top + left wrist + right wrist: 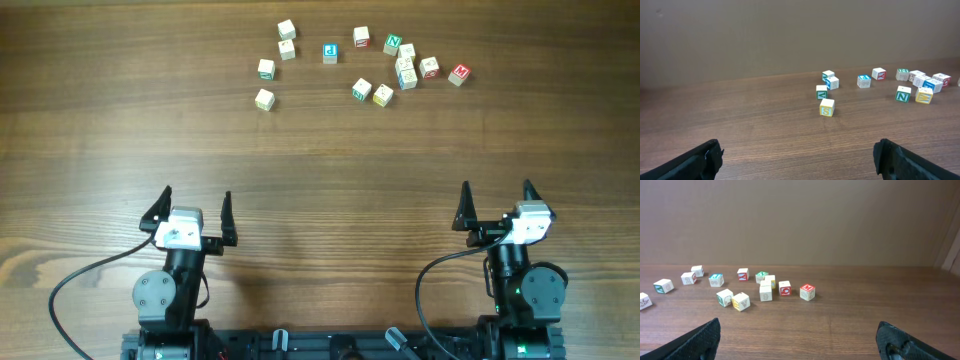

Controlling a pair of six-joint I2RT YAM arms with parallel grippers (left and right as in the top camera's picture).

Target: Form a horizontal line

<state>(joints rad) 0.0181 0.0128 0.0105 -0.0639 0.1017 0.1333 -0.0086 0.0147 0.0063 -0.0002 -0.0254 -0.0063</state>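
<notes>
Cubes [361, 37] lie scattered along the far side of the table [320, 160], well apart from both arms; no horizontal line yet. Nearest thing to a row is the trio [405, 66] right of centre: 3 blocks touching, but they run away from the robot, not across

Left gripper [196, 200]: jaws spread as wide as they go, nothing between them. Right gripper [497, 190]: same, wide and empty. Both sit back at the near edge

How I'd run the step:
- anchor on the blue-letter cube [330, 53]; it stands alone with bare wood on both sides
- feed it from the green-letter cube [361, 90] and the yellow-edged cube [383, 95] just beside it; both are loose and nearest the arms
- leave the trio alone, too crowded for a clean approach
- pinch 2 opposite flat faces, square on and low, never corner to corner
- set down just short of the neighbour, then nudge until the edges touch

Materials: pale wooden blocks, flat faces, crisp edges, printed letters in red, green, blue and yellow. Probably light, so they'll likely skate on the smooth wood-grain top if bumped; keep each push slow
</notes>
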